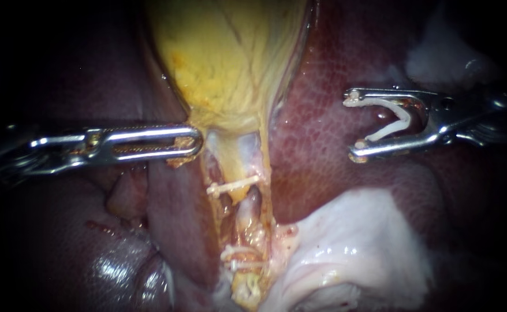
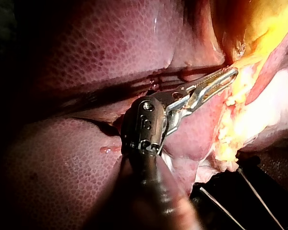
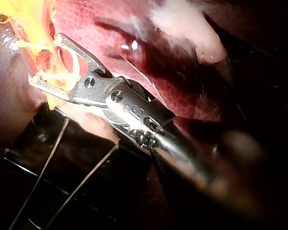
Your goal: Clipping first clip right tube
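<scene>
Bed: we see the liver (image 1: 334, 150) spanning the view | on it: yellow gallbladder (image 1: 230, 58), 12 o'clock down to centre | pale tissue flap (image 1: 357, 248), 5 o'clock | beneath, wrist views: dark base (image 3: 86, 158) with thin wires (image 3: 41, 167)

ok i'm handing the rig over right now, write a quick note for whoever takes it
Left instrument: jaws shut on the gallbladder at its lower edge.
Right instrument: jaws open with a loaded clip, over the liver, apart from the tubes.
Done: upper clip and lower clip sit on the tubes.
Left to do: place the loaded clip on a tube and close it.
</scene>
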`<state>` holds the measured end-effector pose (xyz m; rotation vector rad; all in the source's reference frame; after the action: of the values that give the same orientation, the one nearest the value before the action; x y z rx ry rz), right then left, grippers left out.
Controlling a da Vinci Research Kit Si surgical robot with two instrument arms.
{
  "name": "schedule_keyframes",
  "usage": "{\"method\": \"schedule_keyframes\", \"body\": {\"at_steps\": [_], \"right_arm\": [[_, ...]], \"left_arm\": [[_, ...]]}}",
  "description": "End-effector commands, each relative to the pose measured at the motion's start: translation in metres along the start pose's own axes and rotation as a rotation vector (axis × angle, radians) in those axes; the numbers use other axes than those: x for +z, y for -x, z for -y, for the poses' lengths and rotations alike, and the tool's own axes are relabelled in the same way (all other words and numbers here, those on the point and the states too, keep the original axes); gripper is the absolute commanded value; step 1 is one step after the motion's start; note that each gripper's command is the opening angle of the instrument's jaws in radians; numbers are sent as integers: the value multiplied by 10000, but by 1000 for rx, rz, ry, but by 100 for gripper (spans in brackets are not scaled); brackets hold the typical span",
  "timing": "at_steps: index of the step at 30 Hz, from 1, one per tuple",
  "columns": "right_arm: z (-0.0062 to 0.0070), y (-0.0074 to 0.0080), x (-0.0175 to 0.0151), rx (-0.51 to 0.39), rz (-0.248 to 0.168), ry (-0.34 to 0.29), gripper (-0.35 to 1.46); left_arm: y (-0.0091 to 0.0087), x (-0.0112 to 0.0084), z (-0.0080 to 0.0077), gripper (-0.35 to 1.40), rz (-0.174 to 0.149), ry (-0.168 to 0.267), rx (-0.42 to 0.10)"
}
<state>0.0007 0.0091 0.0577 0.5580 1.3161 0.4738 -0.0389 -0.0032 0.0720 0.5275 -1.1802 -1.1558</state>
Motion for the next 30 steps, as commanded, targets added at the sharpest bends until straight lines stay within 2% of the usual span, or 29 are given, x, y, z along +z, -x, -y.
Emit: {"method": "schedule_keyframes", "body": {"at_steps": [1,5,8,13,18,21,23,27,30], "right_arm": [[0,0,1,0,0,1,60],[0,0,2,0,-1,1,60],[1,1,4,5,-2,-4,60],[2,5,11,7,-5,-8,60],[5,15,23,16,1,-20,60],[8,32,39,33,25,-33,60],[12,51,54,47,58,-47,60],[17,100,88,86,127,-81,60],[16,134,112,110,168,-99,59]], "left_arm": [[0,-1,0,-35,0,0,0],[10,-9,0,-35,-5,1,-5],[29,-26,-1,-35,17,5,-24],[59,-60,-5,-35,55,17,-22],[67,-76,-7,-35,68,23,-23],[65,-74,-7,-35,70,25,-22],[64,-74,-6,-35,70,26,-22],[64,-74,-5,-35,71,27,-22],[64,-74,-5,-35,71,27,-22]]}}
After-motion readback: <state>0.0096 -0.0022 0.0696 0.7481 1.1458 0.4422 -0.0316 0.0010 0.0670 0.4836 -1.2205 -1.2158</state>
